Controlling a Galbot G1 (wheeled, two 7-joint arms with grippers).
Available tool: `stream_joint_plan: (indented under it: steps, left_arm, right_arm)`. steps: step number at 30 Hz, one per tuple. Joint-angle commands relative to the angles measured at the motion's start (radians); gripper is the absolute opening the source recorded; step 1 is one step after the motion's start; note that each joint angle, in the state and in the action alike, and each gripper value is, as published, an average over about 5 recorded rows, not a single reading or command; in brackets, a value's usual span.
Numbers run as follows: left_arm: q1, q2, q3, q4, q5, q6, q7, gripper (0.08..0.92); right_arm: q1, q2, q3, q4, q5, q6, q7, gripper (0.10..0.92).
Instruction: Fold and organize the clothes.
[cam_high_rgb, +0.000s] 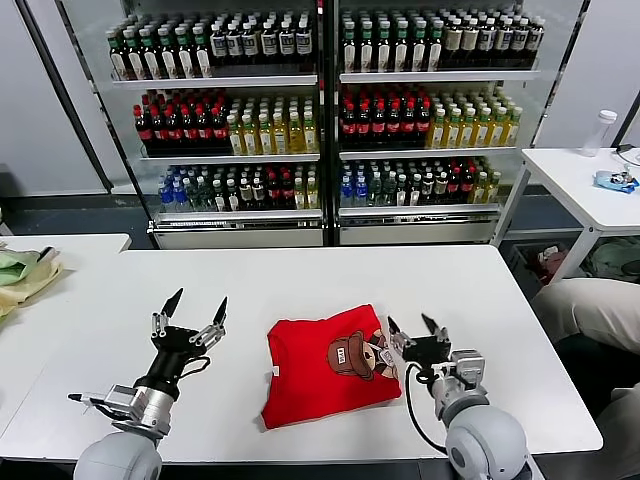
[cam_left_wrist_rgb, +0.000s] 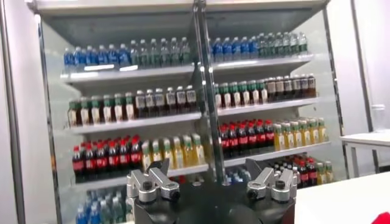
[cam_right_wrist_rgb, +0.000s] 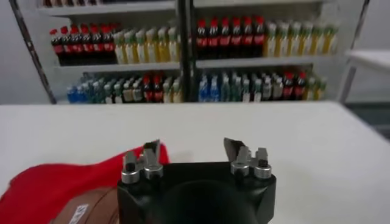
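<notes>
Both open grippers, left (cam_high_rgb: 196, 309) and right (cam_high_rgb: 414, 327), flank the folded T-shirt (cam_high_rgb: 325, 378), bear print up.

No legible txt: bottle labels (cam_high_rgb: 300, 120), shirt print (cam_high_rgb: 352, 354) unreadable

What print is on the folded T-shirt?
A brown cartoon bear on the red T-shirt, clearest in the head view.
</notes>
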Motion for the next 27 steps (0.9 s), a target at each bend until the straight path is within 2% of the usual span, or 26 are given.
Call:
stream_joint_plan:
  steps: [1,5,9,14,27]
  left_arm:
    - [-0.058,-0.008,-0.009,0.118,0.085,-0.169,0.092,0.823]
    - [-0.101,-0.031,-0.012,0.193,0.124,-0.236,0.152,0.823]
    - [-0.128,-0.07,-0.011,0.235,0.152,-0.263,0.156,0.823]
    - [-0.113,-0.09,-0.018,0.204,0.139,-0.234,0.148,0.823]
    - [-0.07,-0.066,-0.034,0.156,0.118,-0.171,0.079,0.823]
  right_arm:
    - [0.06,0.013,0.063,-0.088,-0.289,0.183,-0.071,0.779]
    - [0.076,0.02,0.068,-0.146,-0.327,0.226,-0.071,0.819]
    - [0.097,0.018,0.09,-0.185,-0.335,0.225,-0.071,0.822]
    - [0.095,0.016,0.106,-0.175,-0.333,0.205,-0.07,0.823]
    - [0.04,0.019,0.134,-0.095,-0.363,0.193,-0.068,0.823]
